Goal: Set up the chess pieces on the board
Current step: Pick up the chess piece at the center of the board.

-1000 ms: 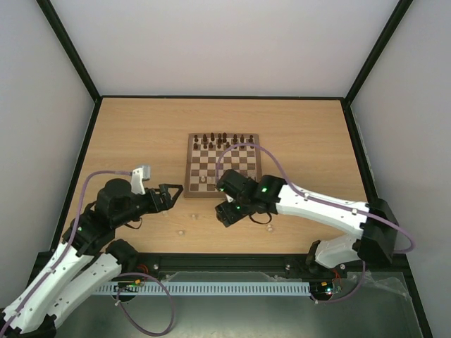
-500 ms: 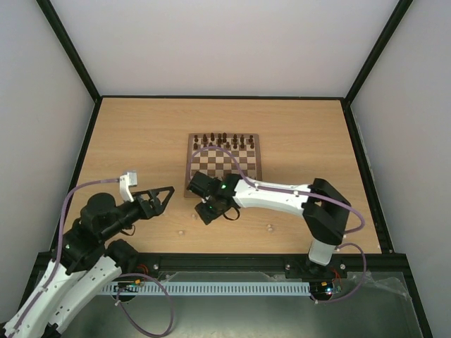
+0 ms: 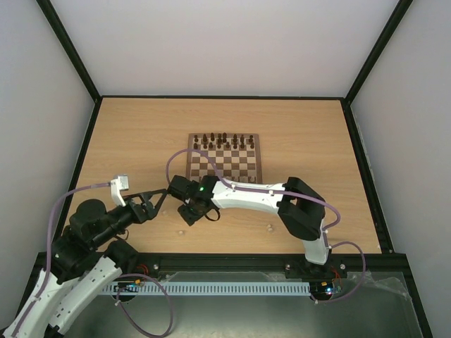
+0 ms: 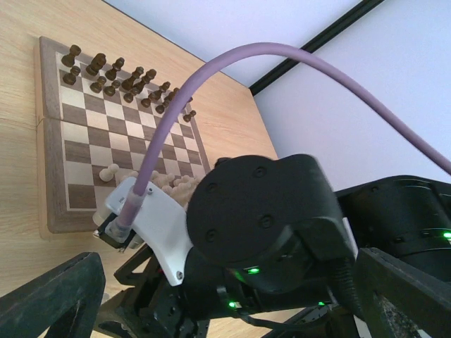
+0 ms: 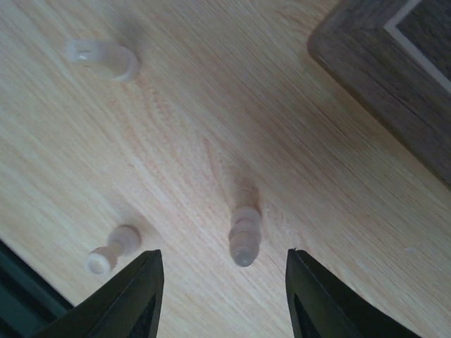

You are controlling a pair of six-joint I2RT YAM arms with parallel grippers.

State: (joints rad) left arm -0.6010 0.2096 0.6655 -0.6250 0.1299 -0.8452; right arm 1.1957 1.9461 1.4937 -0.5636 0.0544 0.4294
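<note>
Nearest you, the left gripper (image 3: 156, 199) hangs over the table (image 3: 127, 141), its jaws spread wide with nothing between them. Just beside it the right arm reaches across. The right gripper (image 5: 222, 255) points down at bare wood close to the board's near-left corner, fingers parted and empty. One pale piece (image 5: 244, 236) sits on the table between those fingers, untouched. A second pale piece (image 5: 111, 251) lies just outside one finger. The step in hand looks like picking up a loose piece. Next you would lower, centre on it and close gently, since it is tiny and could roll. Beyond, the board (image 3: 224, 169) carries a few pale pieces (image 4: 109, 172) on its near rows. Dark pieces (image 3: 224, 139) line its far edge.
</note>
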